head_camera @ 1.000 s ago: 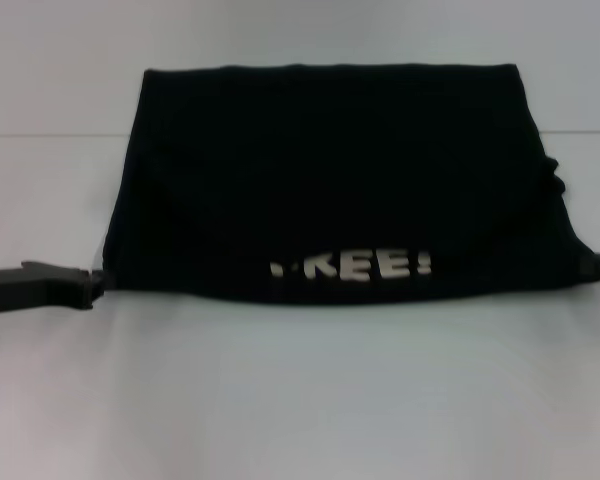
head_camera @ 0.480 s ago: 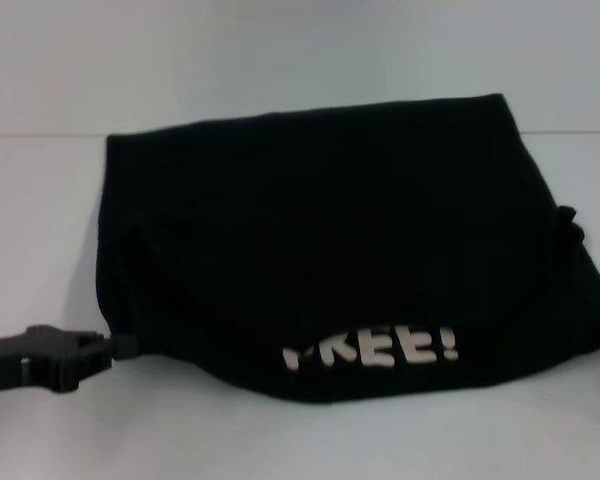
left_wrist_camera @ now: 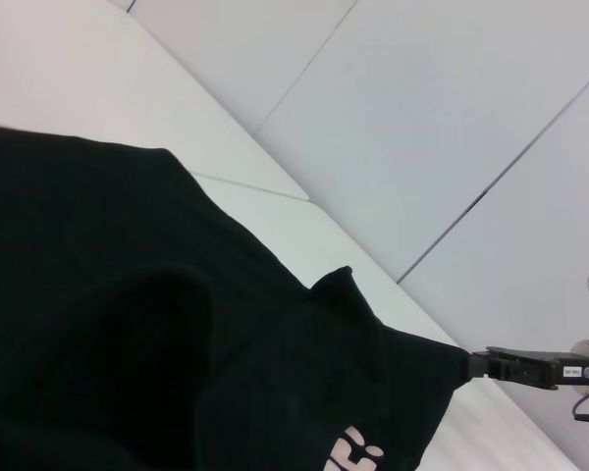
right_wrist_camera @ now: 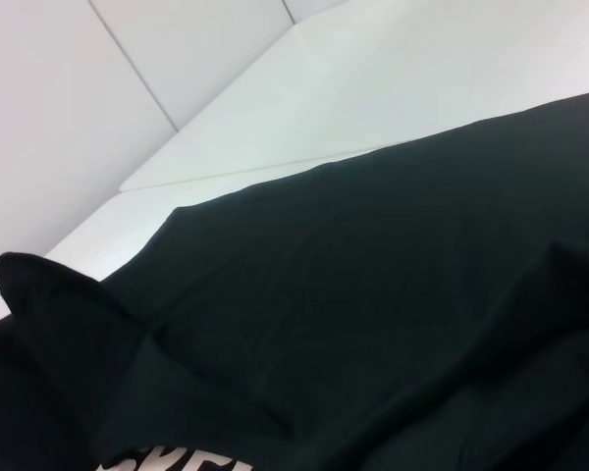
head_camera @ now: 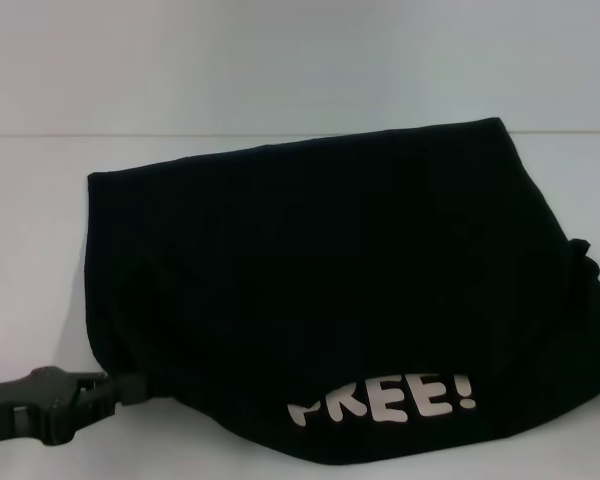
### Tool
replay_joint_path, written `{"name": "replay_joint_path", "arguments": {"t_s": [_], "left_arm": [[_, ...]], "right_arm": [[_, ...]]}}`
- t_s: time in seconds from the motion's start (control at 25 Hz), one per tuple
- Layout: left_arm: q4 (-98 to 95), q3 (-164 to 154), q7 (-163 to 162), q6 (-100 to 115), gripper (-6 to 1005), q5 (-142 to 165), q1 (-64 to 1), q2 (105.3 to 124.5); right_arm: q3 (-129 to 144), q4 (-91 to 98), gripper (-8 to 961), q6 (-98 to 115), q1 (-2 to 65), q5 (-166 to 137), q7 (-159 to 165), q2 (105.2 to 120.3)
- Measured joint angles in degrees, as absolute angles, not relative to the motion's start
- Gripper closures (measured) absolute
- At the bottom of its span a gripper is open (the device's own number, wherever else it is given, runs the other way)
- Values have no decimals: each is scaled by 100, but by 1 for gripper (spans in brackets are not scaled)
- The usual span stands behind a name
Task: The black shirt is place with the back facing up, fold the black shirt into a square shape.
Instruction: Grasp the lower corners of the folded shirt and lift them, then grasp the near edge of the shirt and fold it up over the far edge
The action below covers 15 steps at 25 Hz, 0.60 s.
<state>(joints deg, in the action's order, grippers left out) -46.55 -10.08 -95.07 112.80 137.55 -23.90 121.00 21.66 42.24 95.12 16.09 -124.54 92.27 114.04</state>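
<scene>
The black shirt (head_camera: 330,290) hangs stretched between my two grippers, its white "FREE!" lettering (head_camera: 385,403) along the near bottom edge. My left gripper (head_camera: 115,388) is at the lower left of the head view, shut on the shirt's left corner. The right edge of the shirt runs out of the head view, and my right gripper is not seen there. In the left wrist view the shirt (left_wrist_camera: 128,343) pulls taut to a point at the right gripper (left_wrist_camera: 476,365), which is shut on that corner. Black folds of the shirt (right_wrist_camera: 373,294) fill the right wrist view.
A white table (head_camera: 280,60) lies under and beyond the shirt, with a faint seam line (head_camera: 40,135) across it. Pale floor panels (left_wrist_camera: 452,118) show past the table's edge in the left wrist view.
The shirt has come toward me and lower in the head view, its far edge now tilted. The left gripper moved nearer with its corner. The right gripper has left the head view.
</scene>
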Motion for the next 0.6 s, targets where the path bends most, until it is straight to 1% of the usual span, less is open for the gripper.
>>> {"name": "replay_joint_path", "arguments": {"t_s": [0.24, 0.44, 0.48, 0.52, 0.6], "left_arm": [[-4653, -994, -9509, 11266, 1000, 13812, -2278, 12113], [-4649, -840, -9507, 11036, 1000, 13821, -2214, 12073], [-4648, -837, -9507, 11003, 1000, 13831, -2222, 12068], [-4647, -834, -9506, 10958, 1000, 13849, -2234, 12064], [-4643, -829, -9511, 10898, 1000, 13877, -2252, 12055]], "right_arm": [[1889, 4631, 909, 9915, 1291, -12466, 9171, 11576], [1726, 4694, 910, 10228, 1001, -12485, 9054, 11678], [1684, 4699, 910, 10352, 874, -12487, 8996, 11723], [1684, 4699, 910, 10352, 874, -12487, 8996, 11723], [1620, 4702, 910, 10430, 751, -12491, 8920, 11769]]}}
